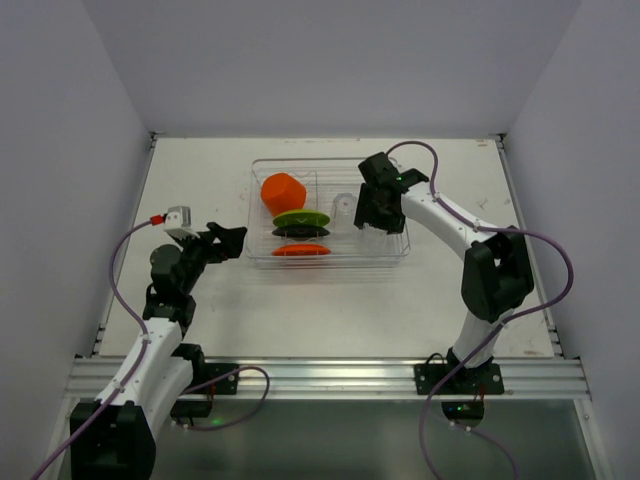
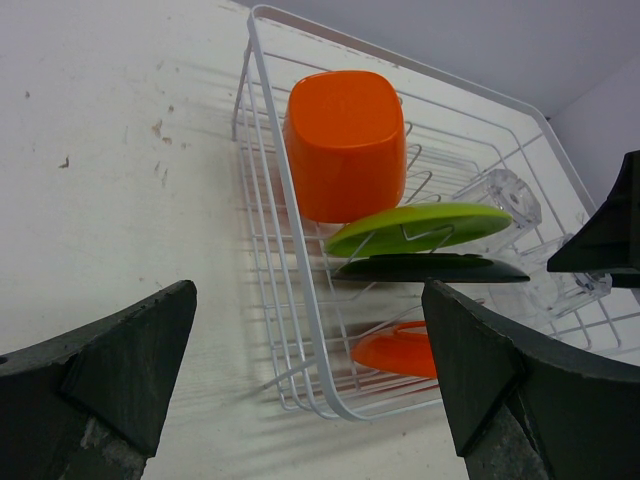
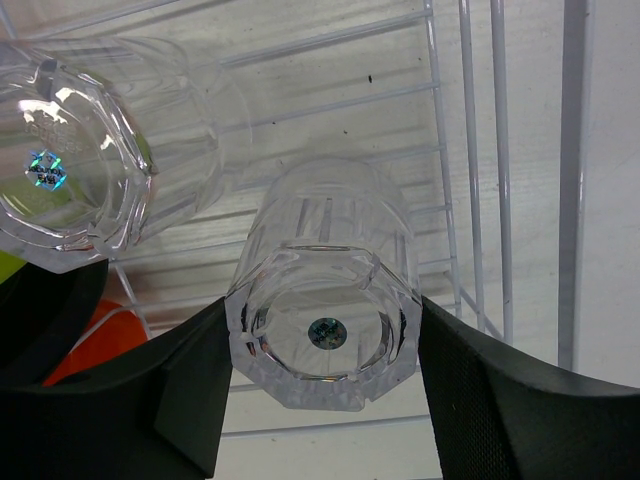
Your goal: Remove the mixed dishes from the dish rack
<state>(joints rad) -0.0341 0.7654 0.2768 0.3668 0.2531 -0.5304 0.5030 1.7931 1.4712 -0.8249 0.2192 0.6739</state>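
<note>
Clear tumbler base-on between right gripper fingers, axis running away | contact apparent, hold unconfirmed | left gripper wide, outside dish rack.

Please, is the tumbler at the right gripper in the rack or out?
In: the tumbler lies over the dish rack wires, inside its rim.

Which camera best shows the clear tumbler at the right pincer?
The right wrist view: the clear tumbler fills the frame between the fingers of the right pincer. From the top it is a faint glint by that pincer; the left wrist view shows only small clear shapes far off.
</note>
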